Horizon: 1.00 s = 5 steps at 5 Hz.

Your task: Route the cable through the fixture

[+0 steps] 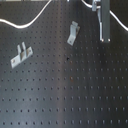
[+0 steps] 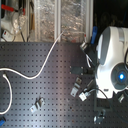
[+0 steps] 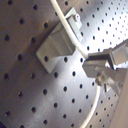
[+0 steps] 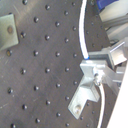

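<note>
The cable [image 3: 70, 31] lies across a bracket [image 3: 54, 46].

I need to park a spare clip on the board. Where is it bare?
In the first exterior view, the perforated board is bare below the two brackets. It is crowded along the top, where the cable and the gripper sit.

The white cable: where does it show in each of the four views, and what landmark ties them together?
First exterior view: white cable curves along the top edge.
Second exterior view: it arcs across the first half of the board from the second exterior view's left.
First wrist view: it crosses a metal bracket.
Second wrist view: it passes the gripper.
Shared landmark: the black perforated board.
</note>
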{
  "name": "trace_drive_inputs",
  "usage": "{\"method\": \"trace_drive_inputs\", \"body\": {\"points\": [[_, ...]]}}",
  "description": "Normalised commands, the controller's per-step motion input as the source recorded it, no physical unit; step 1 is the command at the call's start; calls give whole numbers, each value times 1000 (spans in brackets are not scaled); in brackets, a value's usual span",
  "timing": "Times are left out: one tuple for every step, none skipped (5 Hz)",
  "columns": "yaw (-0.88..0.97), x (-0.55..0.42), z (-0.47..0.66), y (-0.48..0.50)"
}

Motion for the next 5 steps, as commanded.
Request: {"method": "trace_drive_inputs", "body": {"points": [[0, 0, 0, 20], [0, 0, 23, 0], [11, -3, 837, 184], [0, 0, 69, 1], [0, 0, 17, 0]]}}
